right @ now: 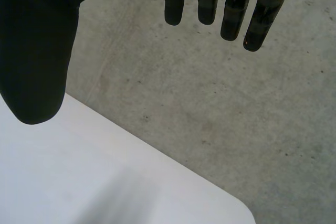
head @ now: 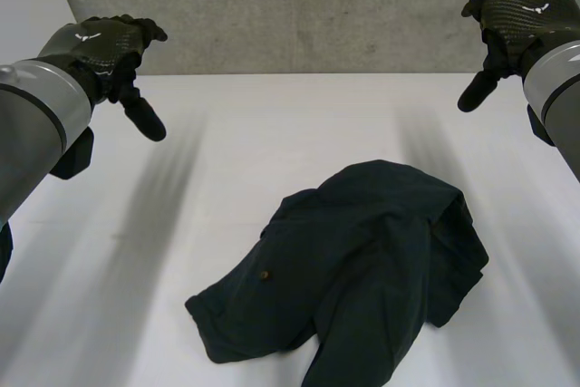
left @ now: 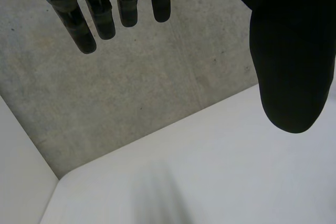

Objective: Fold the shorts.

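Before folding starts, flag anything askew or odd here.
The shorts lie bunched, not flat, on the table, with cloth doubled over itself and one leg trailing to the near edge. The left hand and right hand hang open in the air, off the cloth.

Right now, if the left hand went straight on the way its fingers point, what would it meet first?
Probably the grey concrete surface beyond the far edge of the table; the left hand is open and nothing lies between, though depth is hard to judge. The shorts lie nearer the robot, off that line.
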Motion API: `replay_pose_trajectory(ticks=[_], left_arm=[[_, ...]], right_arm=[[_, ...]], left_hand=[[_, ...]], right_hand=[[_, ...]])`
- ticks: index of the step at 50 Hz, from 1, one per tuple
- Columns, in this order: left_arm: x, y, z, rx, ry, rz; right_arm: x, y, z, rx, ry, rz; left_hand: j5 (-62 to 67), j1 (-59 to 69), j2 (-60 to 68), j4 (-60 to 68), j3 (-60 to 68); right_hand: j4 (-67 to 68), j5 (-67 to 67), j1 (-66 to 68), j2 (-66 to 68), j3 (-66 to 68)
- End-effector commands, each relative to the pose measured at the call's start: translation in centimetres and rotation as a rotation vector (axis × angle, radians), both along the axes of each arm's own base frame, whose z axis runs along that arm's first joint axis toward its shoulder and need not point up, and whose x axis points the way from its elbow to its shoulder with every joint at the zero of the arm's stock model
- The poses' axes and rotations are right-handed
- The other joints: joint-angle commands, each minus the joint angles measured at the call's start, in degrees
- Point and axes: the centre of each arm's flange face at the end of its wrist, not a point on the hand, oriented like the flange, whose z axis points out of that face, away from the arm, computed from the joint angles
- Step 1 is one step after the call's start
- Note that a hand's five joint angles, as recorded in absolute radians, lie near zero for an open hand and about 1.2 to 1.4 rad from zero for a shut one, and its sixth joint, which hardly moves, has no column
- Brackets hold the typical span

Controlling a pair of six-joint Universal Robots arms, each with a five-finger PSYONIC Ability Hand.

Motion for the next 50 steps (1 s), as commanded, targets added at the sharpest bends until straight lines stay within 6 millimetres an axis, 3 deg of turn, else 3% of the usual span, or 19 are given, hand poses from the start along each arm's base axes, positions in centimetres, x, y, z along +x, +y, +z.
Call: replay_pose_trajectory(ticks=[1, 8, 14, 17, 20, 25, 29, 33, 39, 46, 50], left_arm=[[0.0, 0.1, 0.0, 0.002, 0.000, -0.001], [-0.1, 0.7, 0.7, -0.018, 0.002, -0.020], [-0.9, 1.9, -0.6, 0.031, -0.028, -0.077], [-1.0, 3.2, -3.4, 0.124, -0.069, -0.103], [-1.0, 4.8, -6.7, 0.218, -0.118, -0.126], [-1.0, 6.8, -11.7, 0.293, -0.156, -0.163], [-0.9, 8.5, -14.5, 0.336, -0.181, -0.199], [-1.0, 9.8, -16.3, 0.377, -0.212, -0.226], [-1.2, 11.7, -17.6, 0.385, -0.290, -0.292], [-1.6, 11.6, -18.7, 0.350, -0.325, -0.315], [-1.8, 11.2, -19.4, 0.351, -0.332, -0.305]], right_arm=[[0.2, 0.0, 0.0, -0.002, 0.005, 0.024], [0.2, 0.1, 0.1, -0.005, 0.010, 0.032], [0.7, 1.0, -0.9, 0.041, 0.133, 0.114], [0.9, 1.9, -1.6, 0.088, 0.196, 0.180], [1.1, 2.8, -3.7, 0.169, 0.219, 0.245], [0.4, 2.6, -7.2, 0.201, 0.211, 0.272], [-0.8, 2.6, -8.9, 0.189, 0.195, 0.264], [-1.5, 2.7, -9.8, 0.148, 0.180, 0.257], [-2.1, 2.9, -10.5, 0.124, 0.174, 0.243], [-2.3, 3.1, -11.0, 0.137, 0.175, 0.237], [-2.3, 3.2, -11.0, 0.138, 0.175, 0.238]], left_hand=[[-2.4, -0.3, -0.8, -1.0, -1.2], [-2.4, -0.3, -0.8, -1.0, -1.2], [-2.4, -0.3, -0.8, -1.0, -1.2], [-1.2, 0.9, 0.4, 0.3, 0.0], [-0.8, 1.3, 0.8, 0.6, 0.3], [0.9, 2.9, 2.4, 2.3, 2.0], [2.4, 4.4, 4.0, 3.8, 3.5], [4.1, 6.1, 5.6, 5.5, 5.2], [10.1, 12.2, 11.7, 11.5, 11.3], [20.7, 22.8, 22.3, 22.1, 21.8], [43.0, 45.1, 44.6, 44.4, 44.1]], right_hand=[[-3.4, -4.0, -1.8, -2.9, -2.0], [-3.4, -4.0, -1.8, -2.9, -2.0], [-3.4, -4.0, -1.8, -2.9, -2.0], [-3.4, -4.0, -1.8, -2.9, -2.0], [-3.4, -4.0, -1.8, -2.9, -2.0], [-3.4, -4.0, -1.8, -2.9, -2.0], [-3.4, -4.0, -1.8, -2.9, -2.0], [-3.4, -4.0, -1.8, -2.9, -2.0], [-3.4, -4.0, -1.8, -2.9, -2.0], [-3.4, -4.0, -1.8, -2.9, -2.0], [-3.4, -4.0, -1.8, -2.9, -2.0]])
